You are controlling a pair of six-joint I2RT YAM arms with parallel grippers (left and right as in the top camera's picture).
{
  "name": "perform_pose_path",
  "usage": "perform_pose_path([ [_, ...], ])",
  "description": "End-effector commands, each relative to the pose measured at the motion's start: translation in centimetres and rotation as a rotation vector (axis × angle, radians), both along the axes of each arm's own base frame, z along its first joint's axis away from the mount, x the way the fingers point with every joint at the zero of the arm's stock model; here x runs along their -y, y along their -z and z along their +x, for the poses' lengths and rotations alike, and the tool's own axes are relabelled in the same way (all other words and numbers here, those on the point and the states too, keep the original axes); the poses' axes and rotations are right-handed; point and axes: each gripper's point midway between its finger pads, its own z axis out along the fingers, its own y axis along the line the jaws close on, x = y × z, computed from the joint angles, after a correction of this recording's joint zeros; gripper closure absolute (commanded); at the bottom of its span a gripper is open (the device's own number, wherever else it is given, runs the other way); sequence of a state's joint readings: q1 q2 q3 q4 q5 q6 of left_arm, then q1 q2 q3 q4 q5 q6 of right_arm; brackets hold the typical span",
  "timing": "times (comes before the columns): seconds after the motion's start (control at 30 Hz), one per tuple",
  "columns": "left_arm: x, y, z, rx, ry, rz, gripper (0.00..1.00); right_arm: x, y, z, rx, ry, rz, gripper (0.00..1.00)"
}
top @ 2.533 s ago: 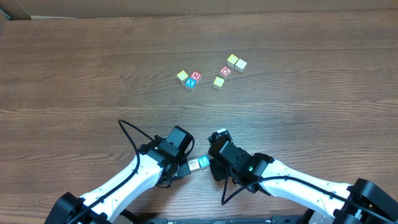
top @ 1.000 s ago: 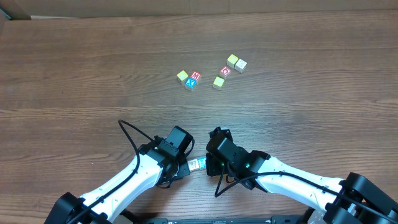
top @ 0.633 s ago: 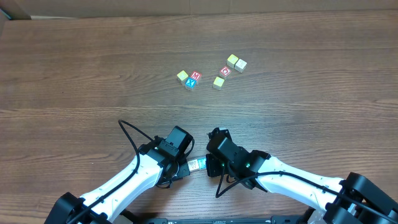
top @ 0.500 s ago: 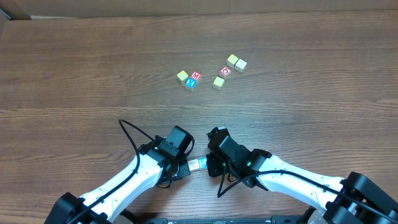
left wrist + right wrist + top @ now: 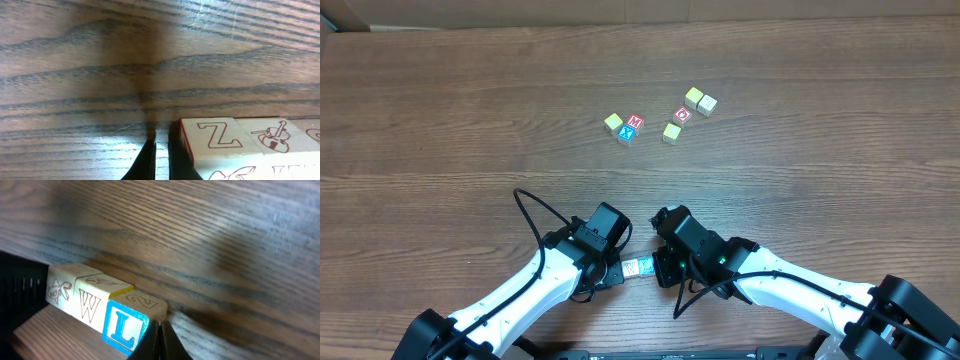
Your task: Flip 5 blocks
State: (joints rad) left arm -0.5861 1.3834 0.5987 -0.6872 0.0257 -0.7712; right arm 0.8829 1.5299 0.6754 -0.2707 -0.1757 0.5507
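The left claw [image 5: 161,152] was closed on nothing, its two dark fingertips almost meeting low over the wood-grain table [image 5: 100,60]. It sat just beside one end of a short row of alphabet blocks [image 5: 638,267]; whether a fingertip actually touched the wood could not be told. The end cube there, the Z block [image 5: 215,136], carried a red-outlined Z on its upper face. The middle block [image 5: 270,137] pressed against it and showed a small violin on top.

The right claw [image 5: 160,332] was likewise shut and empty, its fingertips pinched to a point right next to the other end of the row. That end was the L block [image 5: 124,327], with a blue L on a white, blue-framed side face and a 2 on top. In the right wrist view the middle block showed a W on its side, and the far cube showed a rabbit-like drawing.

From overhead, the row lay near the front edge of the table between the two wrists, which hid the fingers. Well apart, toward the far middle, lay seven more cubes. A yellow-green block [image 5: 613,122] sat just beside a red M block [image 5: 635,121], which touched a blue block [image 5: 627,133]. To their right were a yellow block [image 5: 671,131] and a red O block [image 5: 682,114]. Beyond those, another yellow cube [image 5: 693,97] touched a cream block [image 5: 707,104].
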Motion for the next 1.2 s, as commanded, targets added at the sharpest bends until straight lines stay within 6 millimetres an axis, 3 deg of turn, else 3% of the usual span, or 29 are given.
perform_pose_path([
  [0.0,0.4,0.1,0.1,-0.003,0.035,-0.018,0.96,-1.5,-1.1,-0.2,-0.108,0.115,0.085,0.96],
  [0.23,0.4,0.1,0.1,-0.001,0.037,-0.018,0.96,-1.2,-0.9,0.0,-0.175,0.259,0.089,0.96],
  [0.4,0.4,0.1,0.1,-0.002,0.037,-0.017,0.96,0.8,0.2,0.1,-0.165,0.327,-0.003,0.96],
  [1.17,0.7,0.0,0.6,0.021,0.036,-0.032,0.96,-0.7,0.3,0.1,-0.200,0.316,0.054,0.96],
])
